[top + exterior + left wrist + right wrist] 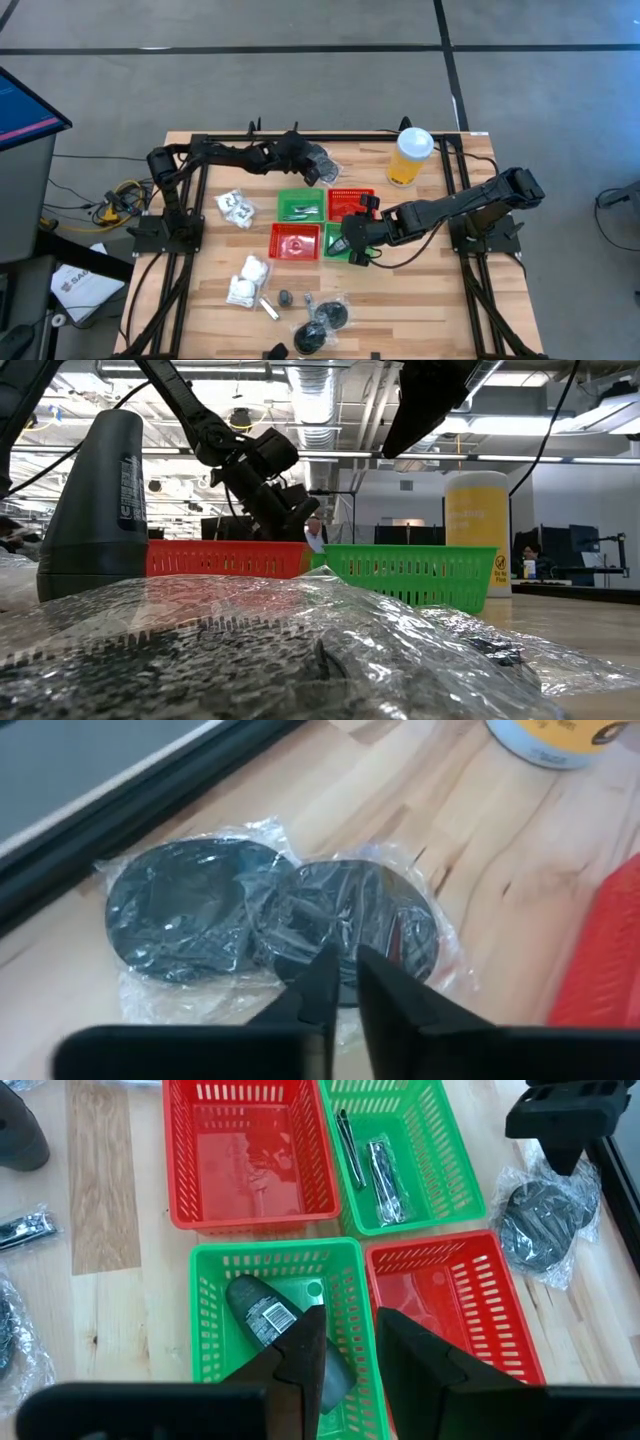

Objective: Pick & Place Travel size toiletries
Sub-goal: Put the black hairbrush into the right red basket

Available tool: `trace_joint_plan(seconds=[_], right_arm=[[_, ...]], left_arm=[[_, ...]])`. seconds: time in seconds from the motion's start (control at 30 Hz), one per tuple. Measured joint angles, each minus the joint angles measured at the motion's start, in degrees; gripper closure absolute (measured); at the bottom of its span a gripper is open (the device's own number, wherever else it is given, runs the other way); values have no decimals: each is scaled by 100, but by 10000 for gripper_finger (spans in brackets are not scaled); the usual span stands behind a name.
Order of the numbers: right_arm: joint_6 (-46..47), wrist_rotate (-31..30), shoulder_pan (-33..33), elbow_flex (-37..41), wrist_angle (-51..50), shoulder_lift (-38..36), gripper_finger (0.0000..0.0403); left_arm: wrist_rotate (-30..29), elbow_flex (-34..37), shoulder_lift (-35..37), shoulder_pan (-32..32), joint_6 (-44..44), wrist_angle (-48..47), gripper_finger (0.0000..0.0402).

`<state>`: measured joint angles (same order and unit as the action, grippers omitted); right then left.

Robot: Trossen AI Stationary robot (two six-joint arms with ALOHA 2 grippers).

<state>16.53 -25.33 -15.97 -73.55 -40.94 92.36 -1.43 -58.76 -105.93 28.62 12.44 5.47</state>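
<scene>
Sorting is partly done on the bench (420,300): four mesh baskets sit at its middle in a square. One green basket (405,1155) holds thin silvery tubes (383,1172), another green basket (275,1305) holds a dark bottle (262,1315), and both red baskets (250,1150) look empty.

Over the bottle's basket hangs the right gripper (342,1342), its fingers a narrow gap apart and holding nothing, which suggests a drop just made, though that is a guess.

At the far edge, beside the yellow cup (410,155), the left gripper (342,968) hovers just above a pair of wrapped dark discs (270,920). Its fingers are nearly closed with nothing between them; the discs still lie on the wood.

Much remains loose. White packets (235,207) lie left of the baskets, more packets (247,280) lie nearer the front, and further wrapped discs (322,325) and small items sit along the front edge. By this showing, well under half the toiletries are binned.
</scene>
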Motion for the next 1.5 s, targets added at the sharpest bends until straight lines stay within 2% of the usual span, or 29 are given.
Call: trace_joint_plan(seconds=[0.23,0.33,0.47,0.63,0.87,0.97,1.03,1.17,1.2,1.5], right_arm=[[1,-1,-2,-1,13,0,321],[3,1,-2,-1,26,0,321],[3,1,-4,0,39,0,321],[3,1,-6,0,69,0,321],[5,3,-10,-1,66,0,321],[5,3,-10,1,66,0,321],[5,3,-10,1,66,0,321],[5,3,-10,-1,64,0,321],[5,3,-10,-1,66,0,321],[5,3,-10,1,60,0,321]], left_arm=[[-16,5,-112,-15,291,18,248],[-66,0,-131,-20,290,49,213],[-120,0,-133,-60,292,65,191],[-221,-2,-246,-138,303,123,187],[-340,-14,-719,-130,302,370,197],[-364,-28,-776,-177,299,388,217],[-369,-34,-886,-177,325,411,252],[-401,-50,-1037,-195,187,510,375],[-411,-47,-1034,-206,168,549,385],[-319,-14,-389,-251,131,327,401]])
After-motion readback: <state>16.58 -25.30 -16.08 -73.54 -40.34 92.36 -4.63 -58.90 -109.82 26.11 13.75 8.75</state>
